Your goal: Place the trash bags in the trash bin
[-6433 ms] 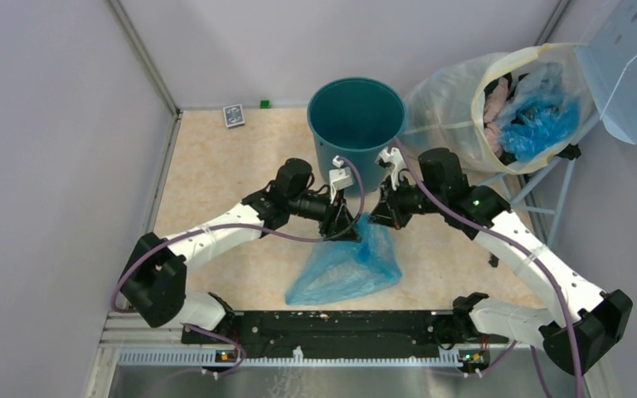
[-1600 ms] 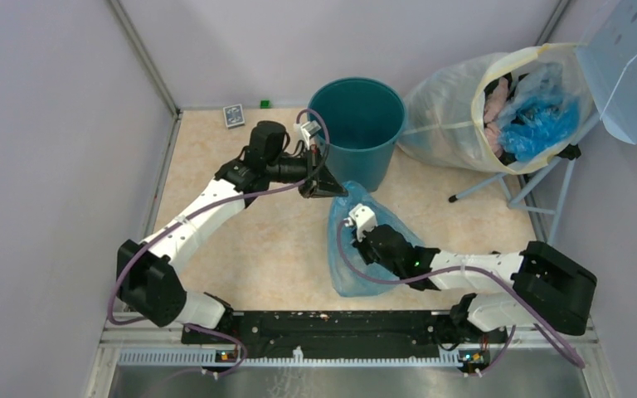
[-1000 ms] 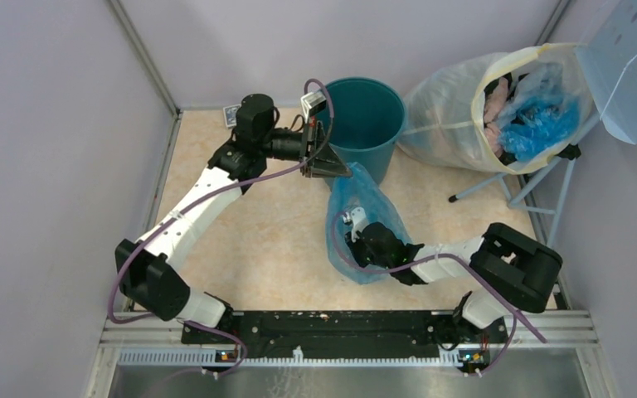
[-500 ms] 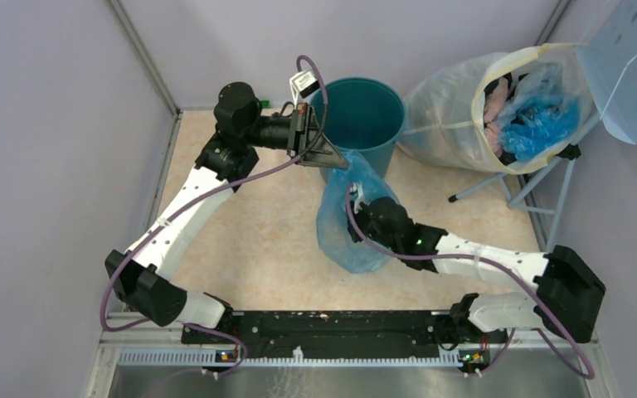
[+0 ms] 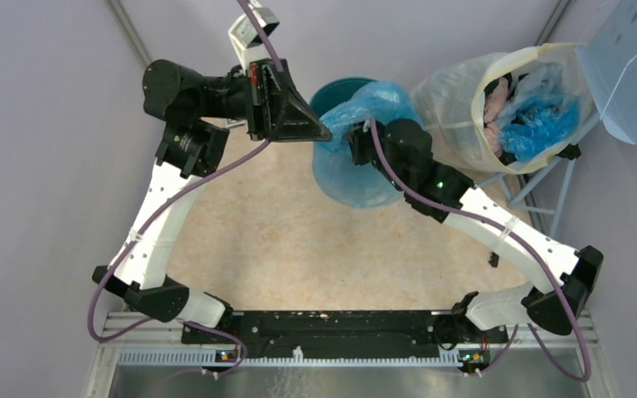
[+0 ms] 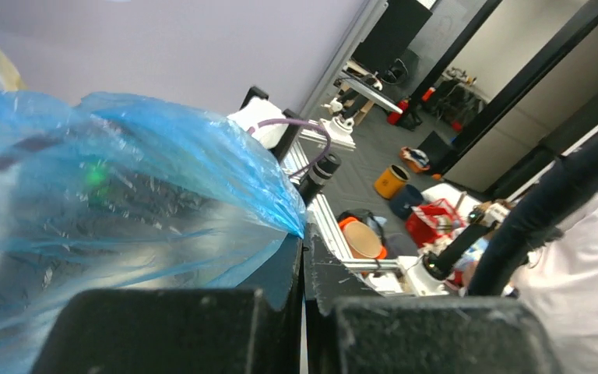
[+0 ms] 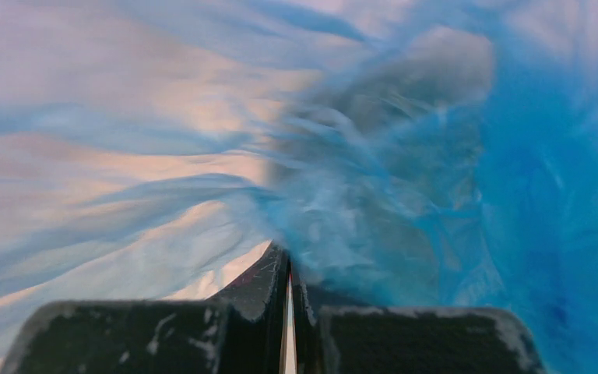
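Along the bottom edge of the top view runs a black metal mounting rail [image 5: 332, 325], and above it a beige speckled tabletop [image 5: 274, 240], bare across the middle. Plain lilac walls [image 5: 50, 124] close the left and back sides.

Upper centre, the thin, crinkly, translucent light-blue plastic trash bag [image 5: 352, 174] hangs in the air between both arms, overlapping the near side of the round dark-teal plastic trash bin [image 5: 334, 85]. The left gripper [image 6: 304, 234] is clenched on a tapering corner of the bag. The right gripper [image 7: 288, 261] has its jaws pressed to a hairline slit with film bunched at the tips.

At the upper right lies a large cloudy-white sack with a cream rim [image 5: 448, 108], and beside it a pale-blue perforated metal panel [image 5: 634, 66], cut off by the corner.

The bag hides the right fingers from above and most of the bin; only an arc of rim shows. The right wrist view shows blurred blue film, the beige tabletop through it, and the dark gripper fingers.
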Robot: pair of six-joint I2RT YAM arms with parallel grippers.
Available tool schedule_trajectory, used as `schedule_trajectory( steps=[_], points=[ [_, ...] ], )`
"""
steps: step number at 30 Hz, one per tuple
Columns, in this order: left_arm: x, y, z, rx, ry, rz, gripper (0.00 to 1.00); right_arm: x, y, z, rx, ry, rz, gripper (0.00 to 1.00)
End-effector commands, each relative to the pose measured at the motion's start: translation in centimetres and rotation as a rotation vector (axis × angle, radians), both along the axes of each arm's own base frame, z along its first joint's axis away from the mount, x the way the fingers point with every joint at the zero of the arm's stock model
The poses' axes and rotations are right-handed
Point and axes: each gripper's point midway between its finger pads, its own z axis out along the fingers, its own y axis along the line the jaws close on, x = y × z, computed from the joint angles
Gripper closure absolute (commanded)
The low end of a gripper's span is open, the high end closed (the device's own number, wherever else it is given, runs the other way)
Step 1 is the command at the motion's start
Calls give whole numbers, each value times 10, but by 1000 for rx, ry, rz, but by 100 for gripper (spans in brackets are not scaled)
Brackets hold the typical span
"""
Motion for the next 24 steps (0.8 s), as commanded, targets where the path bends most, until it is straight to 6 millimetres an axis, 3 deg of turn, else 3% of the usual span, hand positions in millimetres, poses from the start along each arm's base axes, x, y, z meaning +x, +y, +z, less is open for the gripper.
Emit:
schedule_trajectory(
  steps=[1, 7, 13, 17, 18, 24],
  points=[
    [10, -3, 28, -68, -100, 29, 100, 18, -5, 22, -28, 14, 1, 100],
    [57, -5, 41, -131, -90, 179, 100, 44, -5, 51, -13, -12, -26, 100],
    [120, 5, 27, -157, -34, 392, 100, 69, -7, 51, -56, 13, -84, 100],
    [161, 14, 8, -135, 16, 498, 100, 90, -16, 37, -74, 71, -139, 100],
    [170, 15, 2, -128, 22, 517, 100, 99, -20, 23, -101, 116, -154, 100],
    [221, 24, -36, -74, 86, 621, 100, 131, -24, -20, -165, 228, -172, 100]
  ],
)
